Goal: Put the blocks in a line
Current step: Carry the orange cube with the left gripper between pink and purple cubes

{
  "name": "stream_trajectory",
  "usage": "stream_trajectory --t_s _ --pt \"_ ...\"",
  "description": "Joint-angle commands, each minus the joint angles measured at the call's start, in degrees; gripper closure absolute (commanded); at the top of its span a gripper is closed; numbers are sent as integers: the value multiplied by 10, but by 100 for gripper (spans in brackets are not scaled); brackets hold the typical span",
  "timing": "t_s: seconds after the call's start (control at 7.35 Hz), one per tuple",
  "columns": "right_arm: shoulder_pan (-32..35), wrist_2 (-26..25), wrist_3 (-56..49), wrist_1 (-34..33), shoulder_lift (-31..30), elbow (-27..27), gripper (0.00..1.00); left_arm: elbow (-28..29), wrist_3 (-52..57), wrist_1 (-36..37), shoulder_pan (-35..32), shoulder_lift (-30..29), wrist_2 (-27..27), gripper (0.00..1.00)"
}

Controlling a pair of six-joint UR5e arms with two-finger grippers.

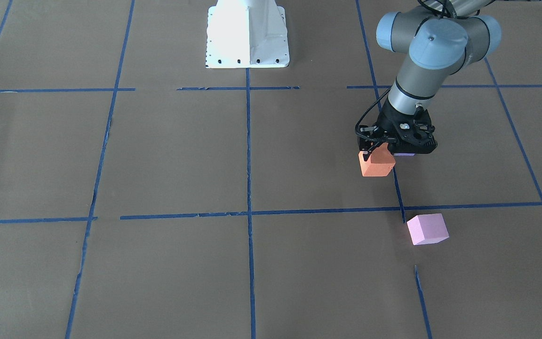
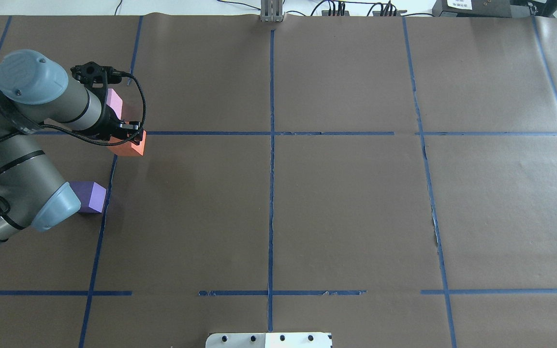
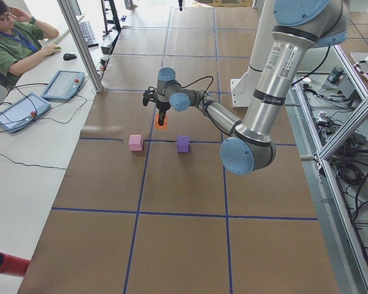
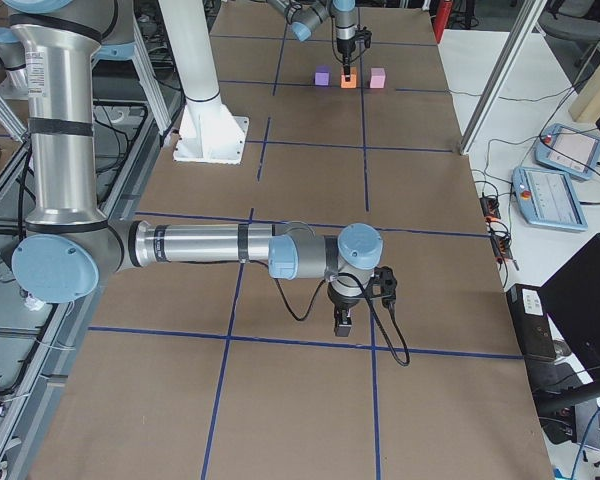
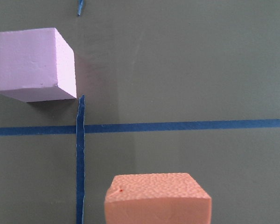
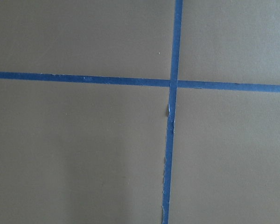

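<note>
Overhead exterior: purple block (image 2: 92, 196) partly hidden.

Left hand (image 1: 377, 151) points down gripping the orange block (image 1: 375, 167); right hand (image 4: 342, 322) hangs downward, arm outstretched.

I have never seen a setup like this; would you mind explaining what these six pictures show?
This is a robot with two jointed arms, each ending in a two-finger hand, at a table covered in brown paper marked with blue tape. Four pictures come from fixed cameras: one facing the robot, one above and behind it, one at each table end. Two come from cameras on the wrists, looking down. Three foam cubes are there: an orange block, a pink block and a purple block. The left hand grips the orange block, roughly between the others. The right hand hangs elsewhere; its camera shows only paper and tape, and I cannot tell whether it is open.
</note>
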Motion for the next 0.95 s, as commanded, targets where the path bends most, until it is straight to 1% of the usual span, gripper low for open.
stream_trajectory --t_s 0.0,0.27,0.82 --pt "0 0 0 0 0 0 0 9 46 -13 -25 13 0 100" --pt "0 0 0 0 0 0 0 27 80 -15 -41 21 -1 100" --pt "0 1 0 0 0 0 0 39 80 -14 -44 32 -8 100"
